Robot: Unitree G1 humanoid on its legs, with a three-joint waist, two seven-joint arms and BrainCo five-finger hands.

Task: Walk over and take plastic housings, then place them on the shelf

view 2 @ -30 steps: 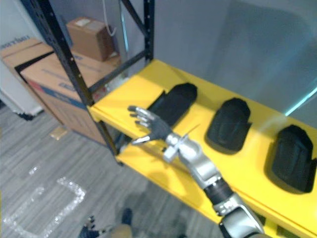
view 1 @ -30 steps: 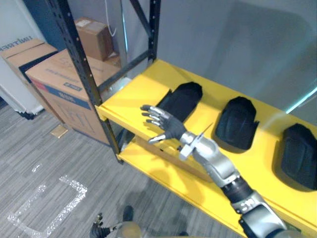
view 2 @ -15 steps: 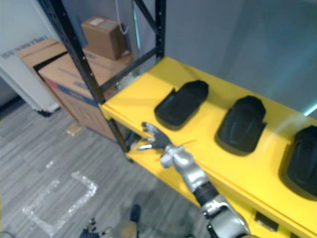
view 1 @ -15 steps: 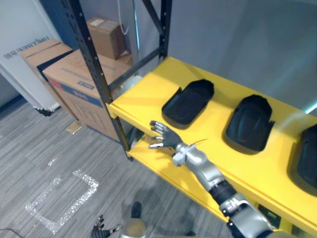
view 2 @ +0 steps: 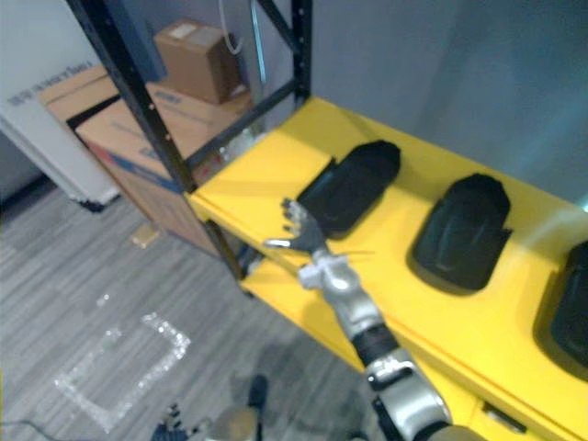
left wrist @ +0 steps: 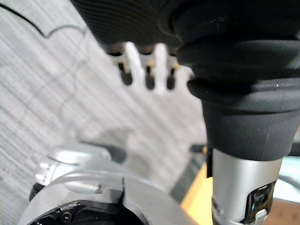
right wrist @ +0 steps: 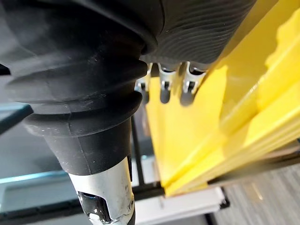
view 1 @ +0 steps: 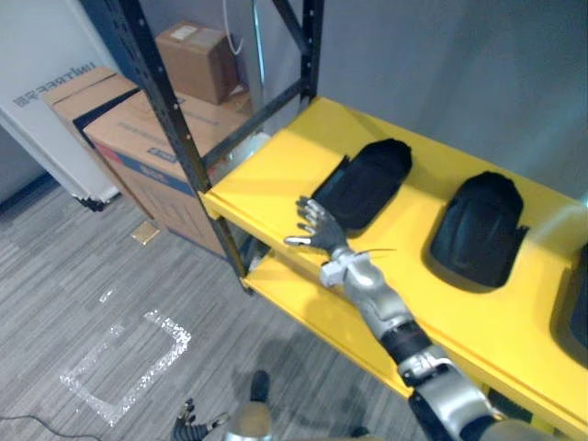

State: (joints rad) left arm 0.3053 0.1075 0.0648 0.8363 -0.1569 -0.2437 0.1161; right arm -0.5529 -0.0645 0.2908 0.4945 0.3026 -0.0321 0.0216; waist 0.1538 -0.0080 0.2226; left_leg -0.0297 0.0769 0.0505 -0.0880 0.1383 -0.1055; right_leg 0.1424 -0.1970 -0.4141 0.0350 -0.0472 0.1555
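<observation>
Three black plastic housings lie on the yellow upper shelf (view 1: 266, 175): a left housing (view 1: 365, 182), a middle housing (view 1: 481, 228) and a right housing (view 2: 571, 317) cut off by the view's edge. My right hand (view 1: 313, 226) is open with fingers spread. It hovers at the shelf's front edge, just beside the near end of the left housing, and holds nothing. The right wrist view shows its fingers (right wrist: 164, 86) straight against the yellow shelf. My left hand (view 1: 187, 425) hangs low over the floor, its fingers (left wrist: 140, 65) relaxed and holding nothing.
Black steel uprights (view 1: 170, 129) and a diagonal brace frame the shelf's left end. A lower yellow shelf (view 1: 294, 299) sits beneath. Cardboard boxes (view 1: 124, 138) (view 1: 197, 60) and a white panel (view 1: 46, 110) stand to the left. Tape marks (view 1: 129, 367) lie on the grey carpet.
My right hand has lowered toward the shelf's front edge beside the left housing. The view has shifted slightly.
</observation>
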